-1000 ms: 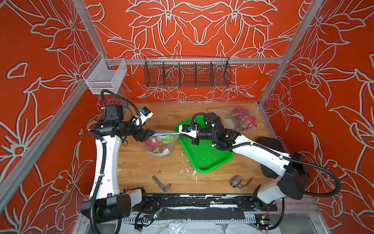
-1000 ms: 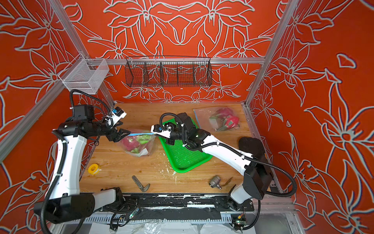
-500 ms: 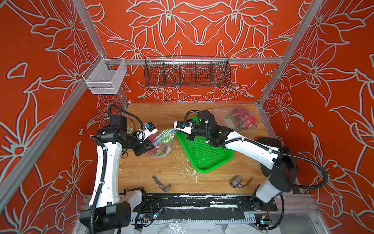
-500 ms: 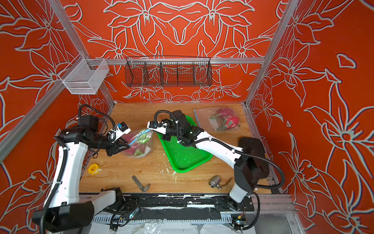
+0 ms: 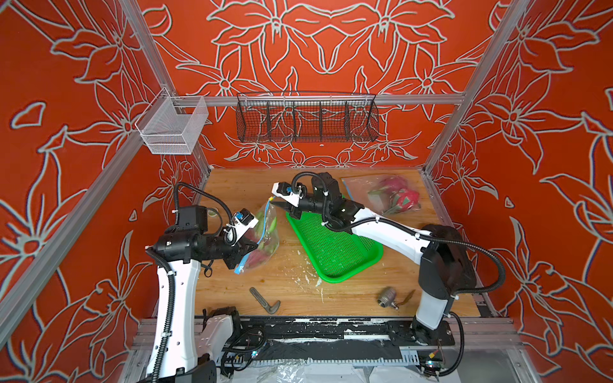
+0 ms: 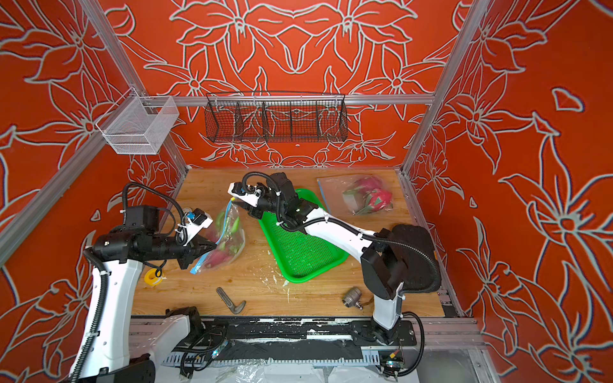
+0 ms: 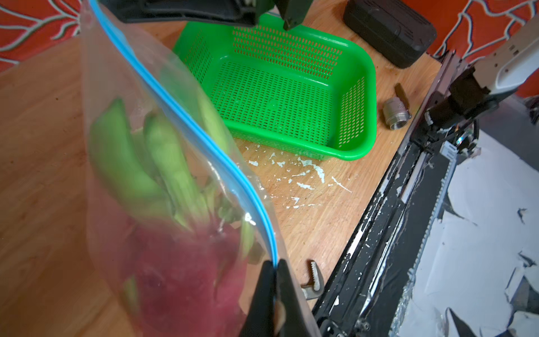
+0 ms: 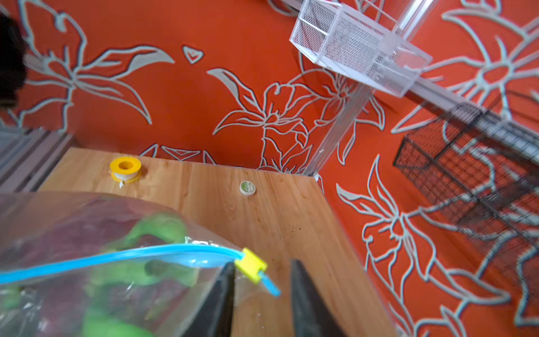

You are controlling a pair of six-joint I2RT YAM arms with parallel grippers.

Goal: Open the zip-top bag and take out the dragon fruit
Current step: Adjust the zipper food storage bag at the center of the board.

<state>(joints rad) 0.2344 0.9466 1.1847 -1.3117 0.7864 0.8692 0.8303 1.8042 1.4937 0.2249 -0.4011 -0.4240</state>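
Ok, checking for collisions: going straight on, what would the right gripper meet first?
Likely the yellow plastic slider on the clear zip-top bag, just ahead of the open right gripper; depth unclear.

Blurry dragon fruit (image 7: 180,277) inside zip-top bag (image 7: 122,73), partly beyond the wrist view's edge.

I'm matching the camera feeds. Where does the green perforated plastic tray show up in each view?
Both top views: green perforated plastic tray near the picture's middle, just right of the bag.
Left wrist: upper middle of the picture, empty.
Right wrist: not in it.
Shared landmark: the clear zip-top bag with its blue zip strip, seen in all four.
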